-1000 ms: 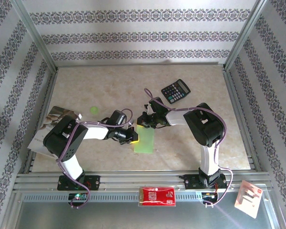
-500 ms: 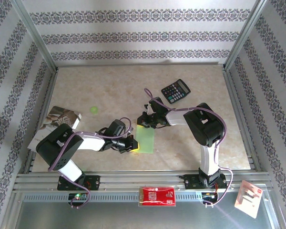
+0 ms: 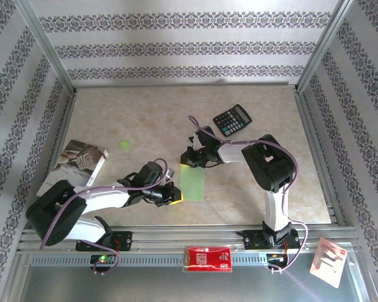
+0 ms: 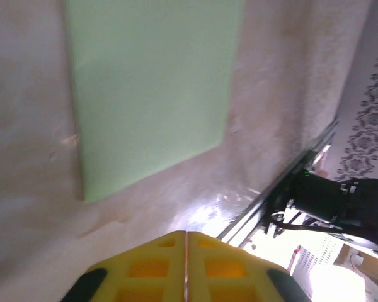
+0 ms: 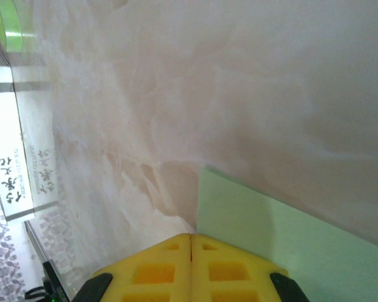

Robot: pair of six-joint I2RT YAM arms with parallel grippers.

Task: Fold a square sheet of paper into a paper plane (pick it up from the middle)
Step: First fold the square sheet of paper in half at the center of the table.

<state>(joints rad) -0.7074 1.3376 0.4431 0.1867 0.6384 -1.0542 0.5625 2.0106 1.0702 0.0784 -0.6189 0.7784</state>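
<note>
Two closed grippers, nothing held. My left gripper [image 3: 174, 195] has its yellow ribbed fingertips [image 4: 151, 267] together on a hairline seam. It's low over the table, just off the near-left corner of the green paper sheet [image 3: 193, 185], with bare tabletop between tips and paper in the left wrist view. My right gripper [image 3: 187, 163] is shut too, pads flush, tips at the sheet's far-left corner; can't tell if they touch the paper. The sheet is thin, matte, light green and lies flat. It reads as a plain oblong with crisp straight edges, its long axis running from the near edge toward the far wall, slightly tilted. The table [image 3: 145, 113] is a smooth beige marble-look slab with a faint sheen. It sits inside an aluminium frame, with white walls [image 3: 189, 50] carrying grey ornamental bands. A black calculator [image 3: 232, 119] sits far right of centre and a small round green dot [image 3: 124, 145] far left. A printed booklet [image 3: 82, 160] lies at the left edge, and a red-and-white packet [image 3: 208, 258] on the near rail.
</note>
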